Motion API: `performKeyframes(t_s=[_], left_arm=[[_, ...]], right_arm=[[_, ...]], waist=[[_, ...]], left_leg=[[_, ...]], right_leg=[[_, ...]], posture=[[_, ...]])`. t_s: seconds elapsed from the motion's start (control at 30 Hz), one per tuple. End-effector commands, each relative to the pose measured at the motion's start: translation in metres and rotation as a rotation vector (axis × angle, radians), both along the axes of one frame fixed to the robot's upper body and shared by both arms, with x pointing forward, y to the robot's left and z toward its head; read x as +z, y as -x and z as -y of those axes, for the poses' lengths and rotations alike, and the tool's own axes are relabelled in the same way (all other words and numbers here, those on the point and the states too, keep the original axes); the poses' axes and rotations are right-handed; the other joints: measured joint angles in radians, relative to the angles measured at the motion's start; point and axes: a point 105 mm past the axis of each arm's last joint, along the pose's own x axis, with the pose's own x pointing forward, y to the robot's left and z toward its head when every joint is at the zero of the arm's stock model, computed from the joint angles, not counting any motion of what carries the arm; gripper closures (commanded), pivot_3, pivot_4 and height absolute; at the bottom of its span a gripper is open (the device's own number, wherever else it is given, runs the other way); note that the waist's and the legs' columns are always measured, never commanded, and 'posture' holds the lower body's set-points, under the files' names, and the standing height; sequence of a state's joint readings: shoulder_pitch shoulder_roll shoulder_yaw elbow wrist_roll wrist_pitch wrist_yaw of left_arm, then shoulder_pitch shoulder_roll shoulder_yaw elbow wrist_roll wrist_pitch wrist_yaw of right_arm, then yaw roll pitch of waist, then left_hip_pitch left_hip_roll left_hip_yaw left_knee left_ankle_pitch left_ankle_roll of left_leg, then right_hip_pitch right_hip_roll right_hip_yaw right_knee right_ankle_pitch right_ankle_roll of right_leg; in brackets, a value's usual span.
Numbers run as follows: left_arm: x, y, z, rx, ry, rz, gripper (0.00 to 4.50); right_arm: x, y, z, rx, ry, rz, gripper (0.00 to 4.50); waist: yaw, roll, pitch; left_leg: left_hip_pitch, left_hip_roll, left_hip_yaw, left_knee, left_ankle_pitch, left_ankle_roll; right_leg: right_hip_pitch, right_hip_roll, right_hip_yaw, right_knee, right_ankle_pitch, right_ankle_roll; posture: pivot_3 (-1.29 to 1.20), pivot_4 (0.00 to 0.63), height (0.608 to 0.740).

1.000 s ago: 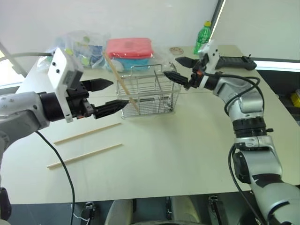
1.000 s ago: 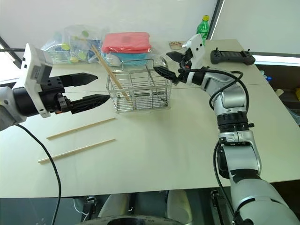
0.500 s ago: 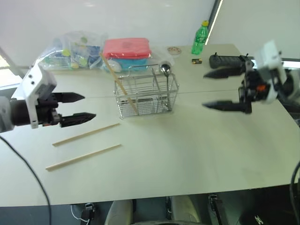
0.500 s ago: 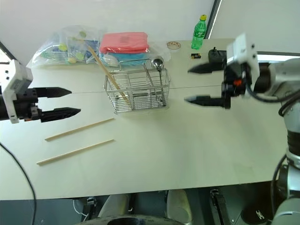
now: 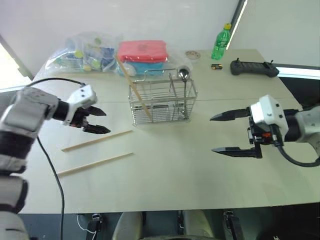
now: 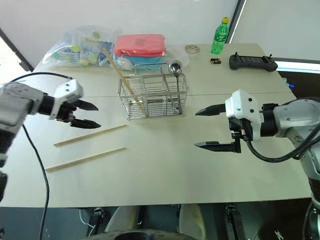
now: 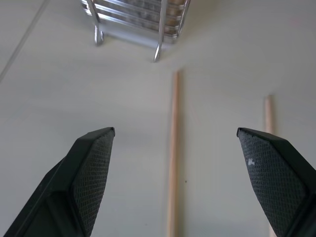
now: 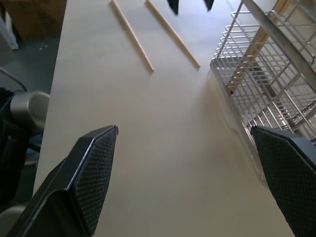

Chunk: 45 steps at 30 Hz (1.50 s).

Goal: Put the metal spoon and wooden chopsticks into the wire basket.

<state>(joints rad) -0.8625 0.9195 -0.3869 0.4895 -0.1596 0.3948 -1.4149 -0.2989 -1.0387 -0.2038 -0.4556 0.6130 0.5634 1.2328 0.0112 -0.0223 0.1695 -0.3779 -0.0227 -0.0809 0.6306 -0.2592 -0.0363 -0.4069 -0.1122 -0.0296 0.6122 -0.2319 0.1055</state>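
The wire basket [image 5: 161, 102] stands mid-table with the metal spoon [image 5: 184, 75] upright in it, bowl up, and one wooden chopstick [image 5: 135, 90] leaning out of its left side. Two more wooden chopsticks [image 5: 97, 140] [image 5: 95, 164] lie flat on the table, left of and nearer than the basket. My left gripper [image 5: 106, 122] is open, tilted down toward the farther chopstick [image 7: 173, 148], which is not yet between its fingers. My right gripper [image 5: 212, 134] hangs open and empty to the right of the basket [image 8: 266, 74].
Behind the basket are a red-lidded blue box [image 5: 141, 52] and a clear plastic bag [image 5: 82, 52]. A green bottle [image 5: 220, 37], a small dark item [image 5: 216, 66] and a black controller [image 5: 254, 68] sit at the far right. A cable trails from my left arm.
My left gripper has sunk from beside the basket toward the loose chopsticks. My right gripper has pulled back from the basket toward the near right. Both stay open.
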Motion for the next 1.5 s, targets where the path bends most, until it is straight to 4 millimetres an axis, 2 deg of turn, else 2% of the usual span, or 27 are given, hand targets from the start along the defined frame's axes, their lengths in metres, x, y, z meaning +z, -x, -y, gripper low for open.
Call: performKeyframes(t_s=[0.03, 0.33, 0.5, 0.6, 0.8, 0.83, 1.07, 1.27, 1.43, 1.47, 1.5], left_arm=[[-0.005, -0.011, 0.001, -0.031, -0.081, -0.007, 0.30], [-0.016, -0.020, 0.027, -0.124, -0.150, -0.064, 0.30], [-0.026, -0.011, 0.034, -0.167, -0.172, -0.101, 0.30], [-0.032, -0.006, 0.033, -0.172, -0.191, -0.119, 1.19], [-0.030, -0.005, 0.032, -0.137, -0.165, -0.123, 4.24], [-0.030, -0.005, 0.031, -0.134, -0.165, -0.122, 4.45], [-0.028, -0.001, 0.021, -0.102, -0.156, -0.120, 4.45], [-0.020, 0.002, 0.001, -0.057, -0.170, -0.055, 4.45], [0.004, 0.000, -0.021, 0.056, -0.124, 0.043, 4.45], [0.013, -0.001, -0.026, 0.089, -0.093, 0.081, 4.45], [0.031, -0.004, -0.029, 0.139, -0.005, 0.147, 4.45]], right_arm=[[0.009, 0.005, -0.002, -0.019, -0.019, 0.057, 0.08], [0.009, 0.008, -0.004, -0.100, -0.083, 0.069, 0.08], [0.009, 0.007, -0.005, -0.121, -0.118, 0.067, 0.08], [0.012, 0.004, -0.006, -0.127, -0.134, 0.071, 0.00], [0.016, 0.001, -0.009, -0.118, -0.152, 0.068, 0.00], [0.016, 0.001, -0.009, -0.118, -0.154, 0.067, 0.00], [0.019, -0.001, -0.012, -0.106, -0.167, 0.060, 0.00], [0.021, -0.005, -0.014, -0.095, -0.167, 0.056, 0.00], [0.022, -0.007, -0.014, -0.088, -0.169, 0.048, 0.00], [0.021, -0.007, -0.014, -0.086, -0.169, 0.046, 0.00], [0.021, -0.007, -0.015, -0.085, -0.170, 0.045, 0.00]], waist=[[-0.002, -0.001, 0.000], [0.000, -0.002, 0.000], [-0.002, -0.002, 0.000], [-0.002, -0.002, 0.000], [-0.002, -0.002, 0.000], [-0.001, -0.002, 0.000], [-0.004, -0.002, 0.000], [-0.008, -0.002, 0.000], [-0.006, -0.002, 0.000], [-0.007, -0.002, 0.000], [-0.007, -0.002, 0.000]], left_leg=[[0.000, 0.000, 0.000, 0.000, 0.000, 0.000], [0.000, 0.000, -0.001, 0.001, 0.000, 0.000], [0.000, 0.000, -0.001, 0.001, 0.000, 0.000], [0.000, 0.001, -0.002, 0.001, 0.000, 0.000], [0.002, 0.001, -0.002, 0.001, 0.000, 0.001], [0.001, 0.001, -0.002, 0.001, 0.000, 0.001], [0.002, 0.001, -0.002, 0.001, 0.000, 0.001], [0.002, 0.001, -0.002, 0.001, 0.000, 0.001], [0.002, 0.001, -0.003, 0.001, 0.000, 0.001], [0.002, 0.001, -0.003, 0.001, 0.000, 0.001], [0.001, 0.001, -0.003, 0.001, 0.000, 0.001]], right_leg=[[0.000, 0.000, 0.000, 0.000, 0.000, 0.000], [0.000, 0.000, -0.001, 0.001, 0.000, 0.001], [0.000, 0.000, -0.001, 0.001, 0.000, 0.001], [0.000, 0.000, -0.001, 0.001, 0.000, 0.001], [0.002, 0.000, -0.001, 0.002, 0.000, 0.001], [0.002, 0.000, -0.001, 0.002, 0.000, 0.001], [0.002, 0.000, -0.001, 0.002, 0.000, 0.001], [0.002, 0.000, -0.001, 0.002, 0.000, 0.001], [0.002, 0.000, -0.001, 0.002, 0.000, 0.001], [0.002, 0.000, -0.002, 0.002, 0.000, 0.001], [0.001, 0.000, -0.002, 0.002, 0.000, 0.001]], posture=[[0.00, 0.150, 0.692], [0.00, 0.150, 0.692], [0.00, 0.150, 0.692], [0.00, 0.150, 0.692], [0.00, 0.150, 0.692], [0.00, 0.150, 0.692], [0.00, 0.150, 0.692], [0.00, 0.150, 0.692], [0.00, 0.150, 0.692], [0.00, 0.150, 0.692], [0.00, 0.150, 0.692]])
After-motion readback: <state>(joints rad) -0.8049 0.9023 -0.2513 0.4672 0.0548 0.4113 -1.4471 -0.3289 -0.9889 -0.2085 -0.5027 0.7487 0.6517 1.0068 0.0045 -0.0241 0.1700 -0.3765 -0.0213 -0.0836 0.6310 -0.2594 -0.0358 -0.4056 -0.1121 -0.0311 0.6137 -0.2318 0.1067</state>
